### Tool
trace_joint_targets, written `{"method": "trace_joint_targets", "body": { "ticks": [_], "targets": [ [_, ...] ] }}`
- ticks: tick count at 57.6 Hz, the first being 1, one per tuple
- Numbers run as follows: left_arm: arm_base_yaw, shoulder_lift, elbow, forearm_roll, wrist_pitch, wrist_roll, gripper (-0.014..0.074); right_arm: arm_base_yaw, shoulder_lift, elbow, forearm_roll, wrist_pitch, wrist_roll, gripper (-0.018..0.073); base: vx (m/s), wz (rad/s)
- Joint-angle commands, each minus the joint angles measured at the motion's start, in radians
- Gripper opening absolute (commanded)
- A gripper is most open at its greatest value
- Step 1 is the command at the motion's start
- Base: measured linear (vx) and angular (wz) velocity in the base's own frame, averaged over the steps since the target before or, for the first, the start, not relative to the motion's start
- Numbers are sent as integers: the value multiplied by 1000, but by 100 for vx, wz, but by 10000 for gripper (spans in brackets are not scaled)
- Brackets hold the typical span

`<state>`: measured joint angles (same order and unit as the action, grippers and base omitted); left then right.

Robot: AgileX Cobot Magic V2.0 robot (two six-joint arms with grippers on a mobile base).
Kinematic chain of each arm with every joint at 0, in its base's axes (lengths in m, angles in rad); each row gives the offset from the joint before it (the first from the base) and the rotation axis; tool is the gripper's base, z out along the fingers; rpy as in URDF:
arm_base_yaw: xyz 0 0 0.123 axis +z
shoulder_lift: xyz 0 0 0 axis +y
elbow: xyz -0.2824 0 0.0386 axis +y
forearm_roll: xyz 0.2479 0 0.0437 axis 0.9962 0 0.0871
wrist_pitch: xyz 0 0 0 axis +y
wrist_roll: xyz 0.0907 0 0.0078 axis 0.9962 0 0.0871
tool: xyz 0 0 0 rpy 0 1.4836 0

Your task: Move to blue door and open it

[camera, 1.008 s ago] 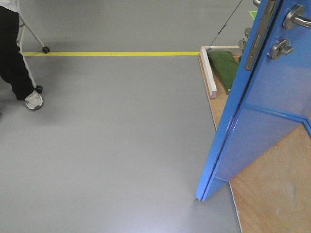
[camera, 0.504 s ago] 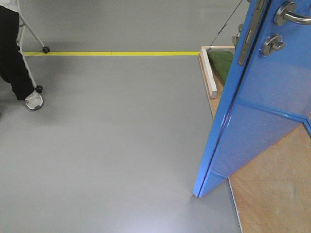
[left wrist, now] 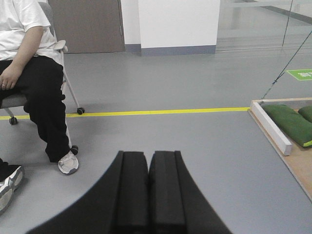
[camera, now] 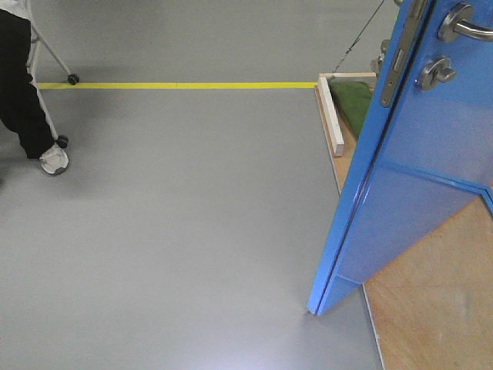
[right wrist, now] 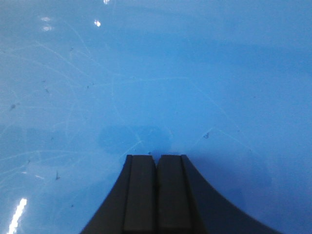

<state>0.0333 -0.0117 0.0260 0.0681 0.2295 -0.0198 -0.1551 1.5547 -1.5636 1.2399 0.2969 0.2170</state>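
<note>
The blue door point(camera: 416, 169) stands ajar at the right of the front view, its free edge toward me, with its silver lever handle point(camera: 462, 23) and round thumb-turn lock point(camera: 435, 73) at the top right. Its glossy blue face point(right wrist: 146, 73) fills the right wrist view. My right gripper point(right wrist: 156, 157) is shut and empty, its tips at or almost against the door face. My left gripper point(left wrist: 148, 153) is shut and empty, pointing over the grey floor away from the door. Neither gripper shows in the front view.
A seated person point(left wrist: 29, 73) on a wheeled chair is at the left, foot point(camera: 52, 159) on the floor. A yellow floor line point(camera: 177, 85) runs across. A wooden platform point(camera: 439, 308) with a white beam point(camera: 333, 116) and green bags point(left wrist: 290, 122) lies right.
The door's edge swung left between the first two frames, then eased slightly back right. The person and floor have not moved.
</note>
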Motion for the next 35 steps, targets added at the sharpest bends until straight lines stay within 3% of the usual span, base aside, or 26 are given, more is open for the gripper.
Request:
{"method": "trace_joint_targets", "body": {
  "ticks": [1,35],
  "targets": [
    [-3,-14,-26,-3,-83,-7,73,2,-37,-35,14,-7,-13,11,0,1],
    [-3,-14,-26,-3,-83,-7,73,2,-37,-35,14,-8,-13,11,3,5]
  ]
}}
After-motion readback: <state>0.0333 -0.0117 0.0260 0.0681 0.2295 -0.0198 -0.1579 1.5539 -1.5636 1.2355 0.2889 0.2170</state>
